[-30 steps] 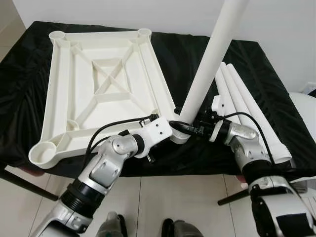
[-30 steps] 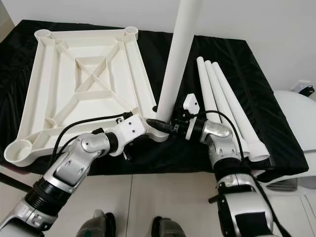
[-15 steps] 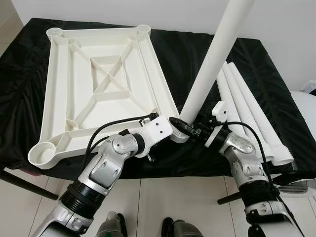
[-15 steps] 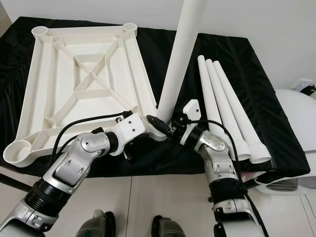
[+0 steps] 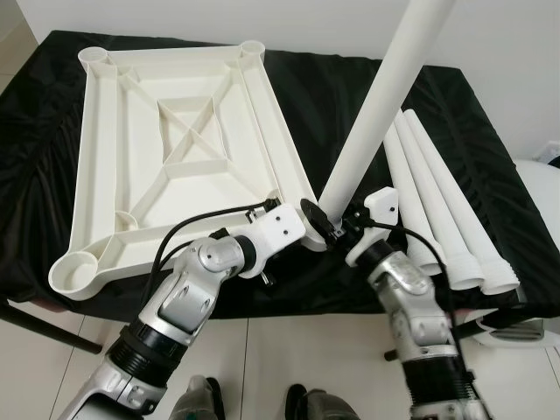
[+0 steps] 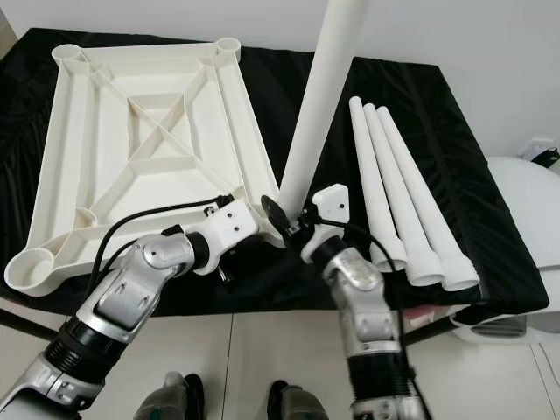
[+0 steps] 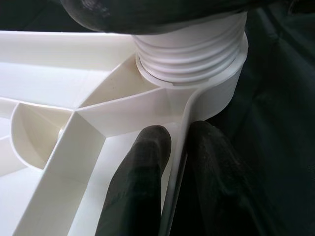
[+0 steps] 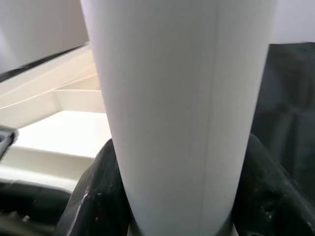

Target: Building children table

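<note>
The right gripper [image 8: 172, 196] has its two black fingers clamped around the base of the white leg [image 5: 385, 96], one pad on each side of the tube, low down near the threaded end; the leg stands nearly upright, leaning a little away from the robot, its foot seated in the near right corner socket [image 7: 197, 83] of the tabletop [image 5: 175, 149]; from the left wrist the threads are plain to see, several rings not yet sunk in the socket, so by my reckoning the leg is only partly screwed home; the left gripper [image 7: 170, 162] pinches the tabletop's rim just beside that socket, one finger inside the wall and one outside, narrow and tight on the plastic, bracing the piece; the tabletop lies upside down on the black cloth [image 5: 332, 87], ribs up, with three other corner sockets bare; three spare legs [image 6: 394, 192] lie side by side on the cloth to the right, well apart from the work; to do this turn well, the leg wants keeping square to the socket so the threads do not cross, the twist coming in short bites with a re-grip between, and the left gripper must hold firm so the tabletop does not spin or slide on the cloth.
</note>
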Tool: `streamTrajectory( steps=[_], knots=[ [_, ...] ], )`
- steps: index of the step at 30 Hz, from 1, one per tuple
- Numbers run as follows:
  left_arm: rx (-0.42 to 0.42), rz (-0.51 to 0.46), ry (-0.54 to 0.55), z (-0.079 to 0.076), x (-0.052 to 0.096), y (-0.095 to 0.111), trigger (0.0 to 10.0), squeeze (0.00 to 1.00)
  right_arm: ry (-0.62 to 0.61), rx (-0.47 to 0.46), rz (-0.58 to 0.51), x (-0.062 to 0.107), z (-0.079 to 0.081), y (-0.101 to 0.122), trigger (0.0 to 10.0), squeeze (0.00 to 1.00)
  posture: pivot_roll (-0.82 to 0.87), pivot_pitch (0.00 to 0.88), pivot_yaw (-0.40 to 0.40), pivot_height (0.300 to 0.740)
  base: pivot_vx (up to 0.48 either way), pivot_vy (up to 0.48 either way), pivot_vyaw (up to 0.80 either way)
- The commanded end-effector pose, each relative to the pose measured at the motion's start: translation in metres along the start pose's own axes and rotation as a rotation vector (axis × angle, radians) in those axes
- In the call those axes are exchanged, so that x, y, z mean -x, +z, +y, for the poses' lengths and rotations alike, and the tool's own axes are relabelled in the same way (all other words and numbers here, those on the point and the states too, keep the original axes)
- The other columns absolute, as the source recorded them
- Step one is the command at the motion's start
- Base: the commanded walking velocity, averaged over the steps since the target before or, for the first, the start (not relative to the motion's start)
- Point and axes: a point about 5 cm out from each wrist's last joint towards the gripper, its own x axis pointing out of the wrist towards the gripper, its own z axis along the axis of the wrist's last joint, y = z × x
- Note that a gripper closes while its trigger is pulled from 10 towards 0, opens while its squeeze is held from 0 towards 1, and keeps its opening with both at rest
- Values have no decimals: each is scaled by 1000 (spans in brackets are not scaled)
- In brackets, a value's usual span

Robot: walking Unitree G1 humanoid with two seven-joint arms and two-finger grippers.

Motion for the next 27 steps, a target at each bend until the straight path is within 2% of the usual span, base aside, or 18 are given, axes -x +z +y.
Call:
streamTrajectory(
  steps=[1,4,10,15,16,17,18,24,27],
  knots=[
    [-6,-22,10,-6,-6,6,10000,0,14,-81,-12,-7,22,2,10000,0,-56,171,-66,740,0,0,0],
    [-9,-24,14,-4,-7,6,10000,0,-57,-80,-25,-11,29,5,10000,0,-59,160,-68,740,0,0,0],
    [-15,-32,20,-2,-7,8,10000,0,-92,-64,-25,-15,45,6,10000,0,-55,152,-67,740,0,0,0],
    [-16,-29,23,-1,-6,7,10000,0,-121,-71,-7,-13,46,4,10000,0,-49,143,-67,740,0,0,0],
    [-16,-28,23,-1,-6,7,10000,0,-130,-79,-3,-12,47,4,10000,925,-49,143,-67,740,0,0,0],
    [-18,-28,22,-1,-6,7,10000,0,-136,-93,-3,-12,46,4,10000,925,-48,141,-68,740,0,0,0],
    [-20,-27,22,-2,-6,7,10000,0,-133,-104,-11,-11,47,5,10000,1000,-50,136,-69,740,0,0,0],
    [-25,-26,22,-2,-7,7,10000,0,-80,-98,-34,-12,47,8,10000,1000,-48,121,-71,740,0,0,0],
    [-29,-27,22,-2,-7,6,10000,0,-42,-76,-31,-10,41,8,10000,1000,-51,107,-72,740,0,0,0]
  ],
)
